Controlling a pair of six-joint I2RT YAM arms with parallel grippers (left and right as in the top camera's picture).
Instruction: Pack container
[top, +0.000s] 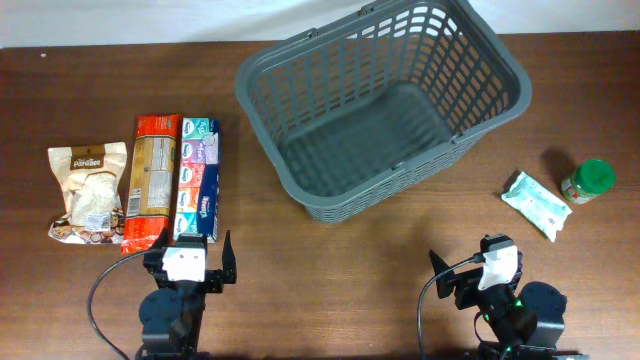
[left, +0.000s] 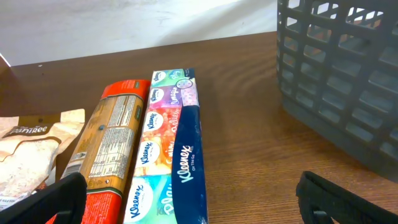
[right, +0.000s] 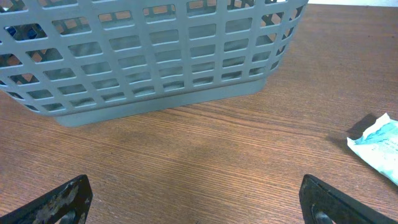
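The dark grey lattice basket (top: 380, 100) stands empty at the table's back middle; it also shows in the left wrist view (left: 342, 74) and the right wrist view (right: 155, 56). At the left lie a beige snack bag (top: 88, 190), a red-and-tan packet (top: 150, 180) and a Kleenex tissue pack (top: 198, 178). At the right lie a white-teal wipes pack (top: 536, 203) and a green-lidded jar (top: 588, 181). My left gripper (top: 190, 262) is open and empty, just in front of the Kleenex pack (left: 171, 149). My right gripper (top: 478, 272) is open and empty, in front of the basket.
The table is dark wood with a white wall behind. The wipes pack's corner shows at the right edge of the right wrist view (right: 376, 140). Both arm bases sit at the table's front edge.
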